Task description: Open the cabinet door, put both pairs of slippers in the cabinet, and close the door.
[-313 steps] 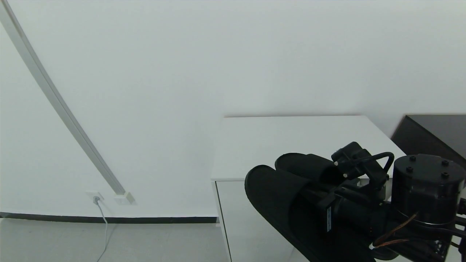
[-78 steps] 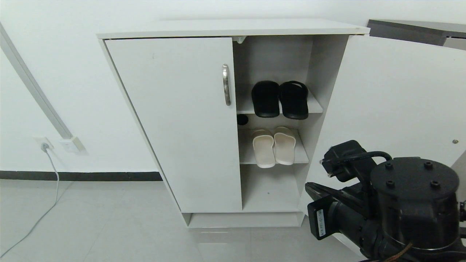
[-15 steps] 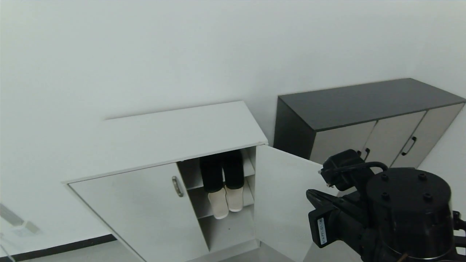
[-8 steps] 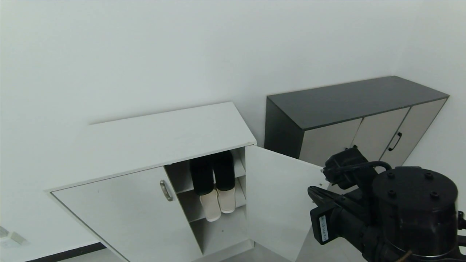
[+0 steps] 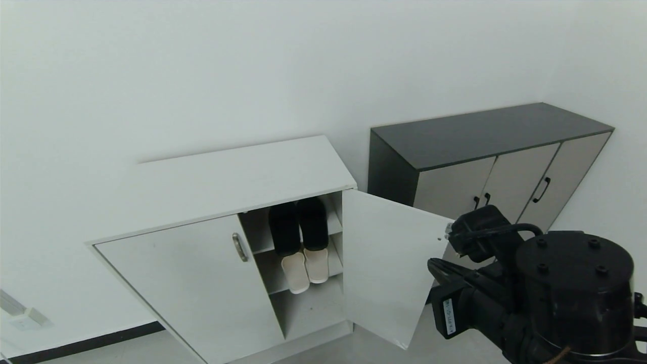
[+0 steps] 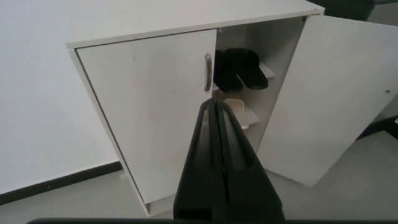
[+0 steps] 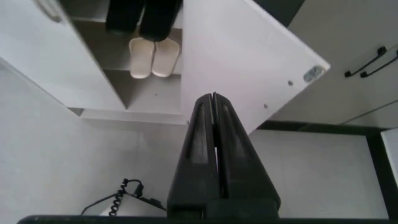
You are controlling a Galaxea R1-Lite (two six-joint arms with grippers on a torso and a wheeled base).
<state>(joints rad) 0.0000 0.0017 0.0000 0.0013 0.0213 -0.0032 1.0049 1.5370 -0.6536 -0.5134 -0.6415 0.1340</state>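
Two clenched grippers, and nothing in either. Your left gripper [image 6: 215, 106] has its jaws pressed flat together and points toward the cabinet [image 5: 242, 172], near the handle [image 6: 208, 72] of the closed left door [image 6: 155, 106]. Your right gripper [image 7: 213, 99] is likewise closed tight and empty, hanging in front of the right door [image 5: 389, 263], which stands swung wide open. Inside, you can see the black slippers [image 5: 298, 227] side by side on the upper shelf, with the white slippers [image 5: 306, 267] side by side on the shelf just below. A dark cabinet [image 5: 485, 134] stands just beside the white one, its doors closed. A coiled cable [image 7: 121, 193] lies on the floor.
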